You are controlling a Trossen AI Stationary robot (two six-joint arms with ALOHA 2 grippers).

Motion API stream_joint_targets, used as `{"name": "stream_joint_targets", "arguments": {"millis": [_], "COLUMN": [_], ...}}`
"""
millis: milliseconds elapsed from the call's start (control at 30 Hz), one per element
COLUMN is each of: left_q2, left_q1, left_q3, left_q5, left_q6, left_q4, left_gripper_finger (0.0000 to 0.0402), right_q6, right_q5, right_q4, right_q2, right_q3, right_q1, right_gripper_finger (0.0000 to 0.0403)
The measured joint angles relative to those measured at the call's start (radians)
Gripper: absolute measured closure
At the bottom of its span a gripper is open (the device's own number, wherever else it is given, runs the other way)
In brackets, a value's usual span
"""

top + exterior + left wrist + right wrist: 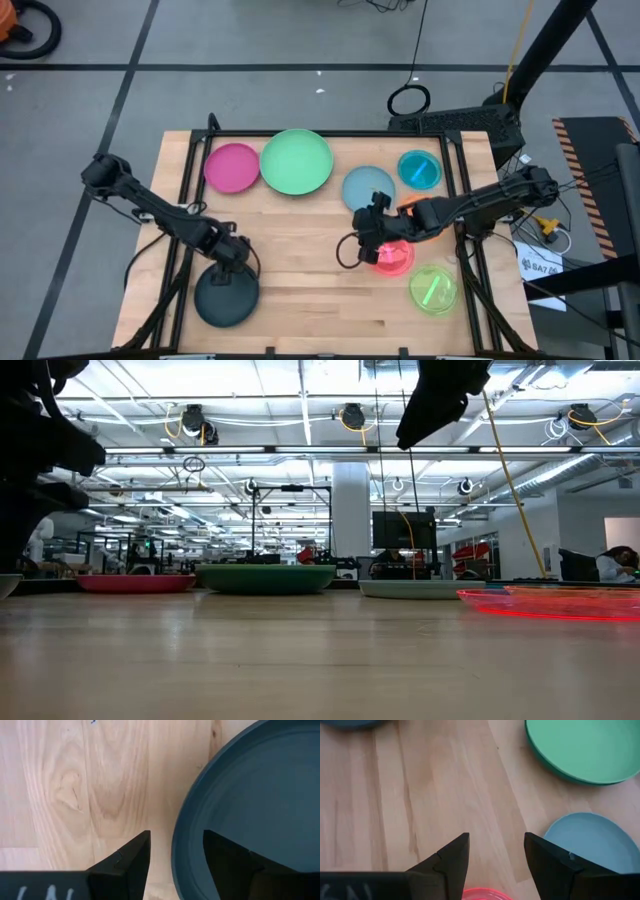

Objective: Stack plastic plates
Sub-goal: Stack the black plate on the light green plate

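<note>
Pale wood table (300, 250) carrying scattered plastic plates (296, 161); grey floor around, bright ceiling lights behind. Left gripper (175, 857) spread astride dark plate (226, 298) rim. Right gripper (495, 855) parted above pink plate (393, 257).

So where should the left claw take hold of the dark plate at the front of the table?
By its raised rim, coming down from above. The dark plate lies flat on the table, so only its thin edge offers a grip. The left claw is open and already straddles that rim, one finger outside, one over the bowl.
</note>
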Motion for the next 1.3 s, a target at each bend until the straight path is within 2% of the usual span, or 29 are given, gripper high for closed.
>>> {"name": "stream_joint_targets", "arguments": {"millis": [233, 700, 800, 1133, 1300], "left_q2": [0.047, 0.119, 0.132, 0.130, 0.129], "left_q1": [0.000, -0.014, -0.019, -0.018, -0.013], "left_q3": [0.000, 0.001, 0.001, 0.003, 0.007], "left_q5": [0.000, 0.000, 0.000, 0.011, 0.030], "left_q6": [0.006, 0.007, 0.008, 0.010, 0.013], "left_q4": [0.063, 0.110, 0.111, 0.117, 0.124], "left_gripper_finger": [0.0213, 0.0216, 0.0238, 0.0344, 0.0378], "right_q6": [0.008, 0.020, 0.020, 0.016, 0.012], "right_q5": [0.053, 0.056, 0.056, 0.057, 0.057], "right_q4": [-0.003, -0.003, -0.002, -0.002, -0.002], "right_q2": [0.000, 0.000, 0.000, 0.000, 0.000], "right_q3": [0.000, 0.000, 0.000, 0.000, 0.000], "right_q1": [0.029, 0.033, 0.033, 0.033, 0.033], "right_gripper_finger": [0.0220, 0.0220, 0.0220, 0.0220, 0.0220]}}
